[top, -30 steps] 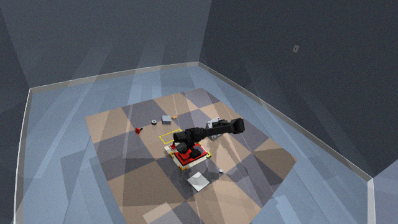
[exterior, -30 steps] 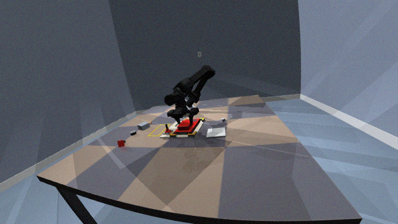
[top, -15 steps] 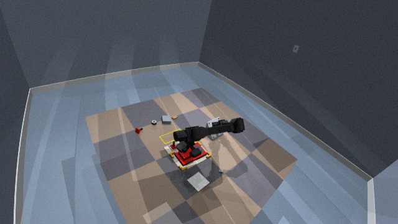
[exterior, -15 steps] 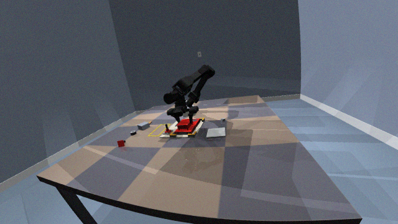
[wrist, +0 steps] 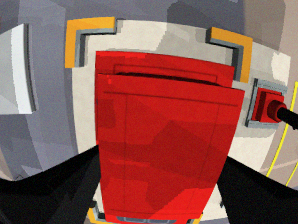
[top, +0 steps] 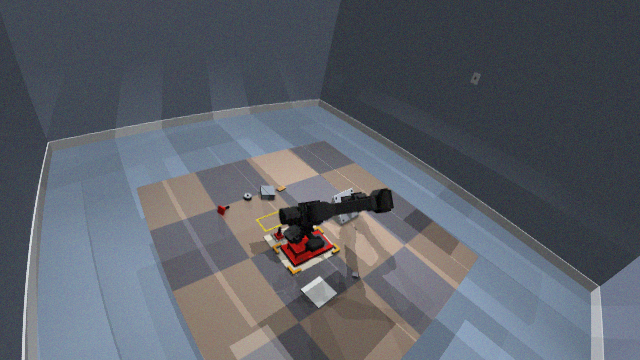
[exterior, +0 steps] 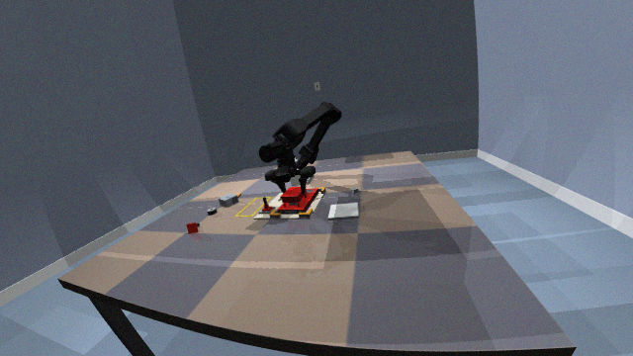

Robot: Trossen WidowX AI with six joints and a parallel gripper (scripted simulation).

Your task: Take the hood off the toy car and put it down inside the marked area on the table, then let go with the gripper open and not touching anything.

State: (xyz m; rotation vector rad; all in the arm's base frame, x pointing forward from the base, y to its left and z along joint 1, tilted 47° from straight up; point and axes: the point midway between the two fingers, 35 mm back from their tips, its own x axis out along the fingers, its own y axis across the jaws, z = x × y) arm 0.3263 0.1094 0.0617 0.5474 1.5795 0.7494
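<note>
Hood, a flat red panel (exterior: pixel 292 196) (wrist: pixel 165 120), sits gripped between my black gripper's fingers, over the red toy car body (exterior: pixel 311 199) (wrist: pixel 150 57). In my wrist view, the yellow-outlined marked area (top: pixel 261 225) (exterior: pixel 243 216) (wrist: pixel 285 135) lies beyond, toward three o'clock.
</note>
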